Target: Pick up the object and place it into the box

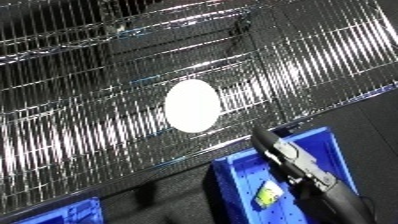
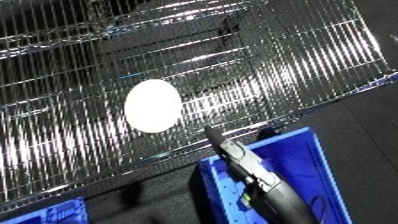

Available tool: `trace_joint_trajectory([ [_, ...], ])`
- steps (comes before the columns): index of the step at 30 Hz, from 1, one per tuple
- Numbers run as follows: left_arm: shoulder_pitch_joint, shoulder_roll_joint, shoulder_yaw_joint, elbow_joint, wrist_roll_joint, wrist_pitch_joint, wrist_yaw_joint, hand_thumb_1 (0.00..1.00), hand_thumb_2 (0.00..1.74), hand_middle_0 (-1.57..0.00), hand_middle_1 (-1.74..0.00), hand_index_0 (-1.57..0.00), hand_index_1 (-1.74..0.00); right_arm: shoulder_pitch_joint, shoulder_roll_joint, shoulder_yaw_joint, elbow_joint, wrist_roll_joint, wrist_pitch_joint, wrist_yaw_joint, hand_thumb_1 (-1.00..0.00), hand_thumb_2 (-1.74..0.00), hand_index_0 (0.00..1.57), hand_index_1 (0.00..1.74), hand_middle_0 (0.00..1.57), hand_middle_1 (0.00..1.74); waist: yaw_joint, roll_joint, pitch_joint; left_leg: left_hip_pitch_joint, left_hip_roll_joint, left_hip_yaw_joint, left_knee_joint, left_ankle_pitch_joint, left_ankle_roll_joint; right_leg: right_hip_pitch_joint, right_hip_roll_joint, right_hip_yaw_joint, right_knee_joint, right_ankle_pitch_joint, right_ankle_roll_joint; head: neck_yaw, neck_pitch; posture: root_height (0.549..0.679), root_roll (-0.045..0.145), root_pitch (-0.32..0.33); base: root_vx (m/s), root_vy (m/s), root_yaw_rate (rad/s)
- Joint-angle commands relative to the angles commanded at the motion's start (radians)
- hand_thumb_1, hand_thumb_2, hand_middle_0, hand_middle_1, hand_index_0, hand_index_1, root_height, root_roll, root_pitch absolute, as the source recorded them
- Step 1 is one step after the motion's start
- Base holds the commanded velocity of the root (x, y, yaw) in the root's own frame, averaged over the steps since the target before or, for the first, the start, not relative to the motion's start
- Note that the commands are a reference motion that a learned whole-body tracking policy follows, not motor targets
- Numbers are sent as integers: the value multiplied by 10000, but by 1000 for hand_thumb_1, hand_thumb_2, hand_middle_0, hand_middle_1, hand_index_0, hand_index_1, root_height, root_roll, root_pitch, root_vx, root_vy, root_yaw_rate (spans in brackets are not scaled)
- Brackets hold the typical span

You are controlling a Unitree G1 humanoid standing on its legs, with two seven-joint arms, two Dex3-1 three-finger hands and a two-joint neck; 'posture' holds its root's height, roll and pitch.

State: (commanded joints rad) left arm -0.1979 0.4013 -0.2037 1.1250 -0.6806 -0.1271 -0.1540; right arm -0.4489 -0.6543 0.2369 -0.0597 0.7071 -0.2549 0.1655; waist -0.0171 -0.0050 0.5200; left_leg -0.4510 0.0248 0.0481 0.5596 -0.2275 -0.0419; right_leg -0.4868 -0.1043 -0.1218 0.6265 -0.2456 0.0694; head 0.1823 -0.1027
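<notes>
Nearest you, the robot's black right hand (image 1: 298,162) reaches up from the lower right over the bright blue plastic bin (image 1: 333,150), its dark fingers (image 1: 266,142) running long and straight toward the bin's far rim; they look extended, not curled, and I see nothing held in them. Inside the bin, beside the wrist, sits a small yellow-green item (image 1: 267,196), too unclear to ID. Further out, the white oval-topped object (image 1: 191,105) stands on the shiny chrome wire rack shelf (image 1: 80,125), apart from the fingertips, w/ only rack wire between. Risks, imo: the white object stands tall on the wire, so straight fingers may push it farther back instead of closing round it; fingertips could also snag btwn wires. A second blue bin corner (image 1: 62,212) shows lower left; the left hand isn't in view.
</notes>
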Motion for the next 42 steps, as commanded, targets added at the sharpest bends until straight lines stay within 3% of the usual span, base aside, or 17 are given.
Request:
trace_joint_trajectory([
  [14,-123,-148,-442,-275,370,311,90,0,0,0,0,0,0,-2043,218,482,1862,-489,360,-1725,0,0,0,0,0,0,464,262,0,-85,-198,-124,80,16,61,-11,-164,-148,118,-35,-143,871,-334,647,48,96,35,7,70],
  [22,-200,-182,-735,-439,396,539,136,0,0,0,0,0,0,-3234,40,864,3295,-539,647,-2507,0,0,0,0,0,0,696,451,0,-262,-332,-179,252,-25,113,-187,-264,-180,326,-56,-228,1290,-263,645,53,96,29,19,58],
  [33,-207,-191,-1170,-803,221,711,208,0,0,0,0,0,0,-4548,-67,1391,5250,-514,700,-3080,0,0,0,0,0,0,950,733,0,-712,-461,-235,407,-9,175,-679,-327,-191,605,-63,-312,1974,52,641,58,116,20,17,38],
  [42,-106,-207,-1449,-1121,92,736,228,0,0,0,0,0,0,-5438,-25,1984,6346,-425,928,-2949,0,0,0,0,0,0,1157,950,0,-1039,-537,-279,375,69,187,-1057,-366,-239,721,-68,-366,2463,286,639,62,141,6,10,31],
])
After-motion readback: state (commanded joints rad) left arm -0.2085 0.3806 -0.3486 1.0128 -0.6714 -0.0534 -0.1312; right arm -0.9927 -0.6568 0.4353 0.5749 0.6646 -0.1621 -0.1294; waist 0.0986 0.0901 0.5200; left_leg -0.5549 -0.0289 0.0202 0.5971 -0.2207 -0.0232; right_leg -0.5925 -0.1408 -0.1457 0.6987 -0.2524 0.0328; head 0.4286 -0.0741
